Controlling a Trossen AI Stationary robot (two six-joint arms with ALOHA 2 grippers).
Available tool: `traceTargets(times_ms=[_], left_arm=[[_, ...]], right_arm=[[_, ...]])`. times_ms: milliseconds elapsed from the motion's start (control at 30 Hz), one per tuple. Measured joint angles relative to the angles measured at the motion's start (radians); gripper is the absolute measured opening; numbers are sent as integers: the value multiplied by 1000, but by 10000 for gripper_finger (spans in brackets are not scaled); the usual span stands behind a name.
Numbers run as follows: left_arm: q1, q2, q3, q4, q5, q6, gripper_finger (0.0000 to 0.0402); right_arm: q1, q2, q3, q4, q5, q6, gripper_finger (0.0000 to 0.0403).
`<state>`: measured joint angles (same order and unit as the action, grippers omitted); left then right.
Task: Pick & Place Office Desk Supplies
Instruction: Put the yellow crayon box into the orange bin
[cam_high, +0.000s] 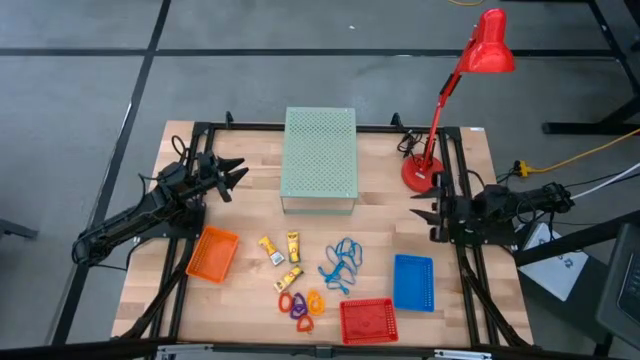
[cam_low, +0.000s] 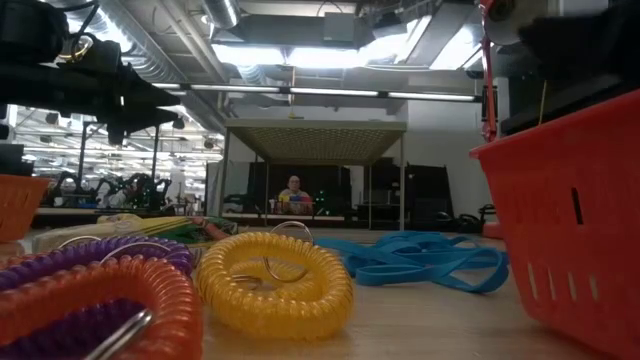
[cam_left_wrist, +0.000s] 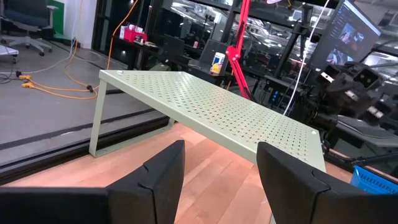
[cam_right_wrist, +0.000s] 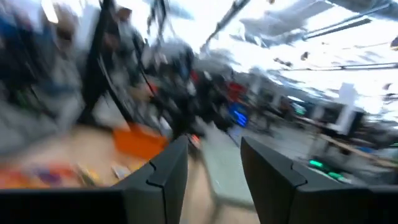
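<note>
Mid-surface, supplies loose: yellow pieces, ring clips, blue loops. Left end effector wide, empty; right end effector parted, empty. Risk: tangled loops snagging, dragging adjacent clips.

Yellow coil ring lies between orange coil ring and blue loops.

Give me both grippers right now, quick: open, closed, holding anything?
Left gripper: open, empty, at the table's left side facing the green perforated stand.
Right gripper: open, empty, at the right side near the red lamp.
</note>
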<state>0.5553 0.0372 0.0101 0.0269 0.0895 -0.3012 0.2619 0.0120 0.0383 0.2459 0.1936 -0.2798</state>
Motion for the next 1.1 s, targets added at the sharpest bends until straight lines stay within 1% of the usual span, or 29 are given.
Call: traceTargets(times_ms=[67,167,233,300,367,433,467,533,633,733,800,900,1000,1033,1100], left_arm=[[0,0,0,0,0,0,198],[0,0,0,0,0,0,198],[0,0,0,4,-2,0,198],[0,0,0,17,-10,-26,198],[0,0,5,41,-11,-109,198],[2,1,15,93,-24,-147,198],[3,1,25,108,-29,-151,198],[2,1,45,211,-34,-190,198],[2,0,67,472,-50,-297,198],[2,0,86,738,-62,-309,198],[2,0,102,846,-62,-314,198],[2,-1,126,888,-47,-414,198],[2,0,144,878,4,-585,198],[2,0,145,876,6,-648,198],[2,0,147,881,-32,-743,198]], right_arm=[[0,0,0,93,-33,82,151],[0,0,0,208,-6,119,151],[0,9,0,260,57,108,151],[0,26,0,296,142,108,151],[0,50,0,350,233,151,151],[-1,83,0,404,271,236,151],[-1,102,0,425,270,283,151],[0,147,0,454,252,369,151],[0,244,23,472,228,452,151],[-1,350,103,492,229,431,151],[-1,419,176,517,219,368,151],[-1,523,308,545,149,272,151],[0,606,447,543,52,196,151],[0,630,492,543,34,190,151],[0,671,572,546,26,204,151]])
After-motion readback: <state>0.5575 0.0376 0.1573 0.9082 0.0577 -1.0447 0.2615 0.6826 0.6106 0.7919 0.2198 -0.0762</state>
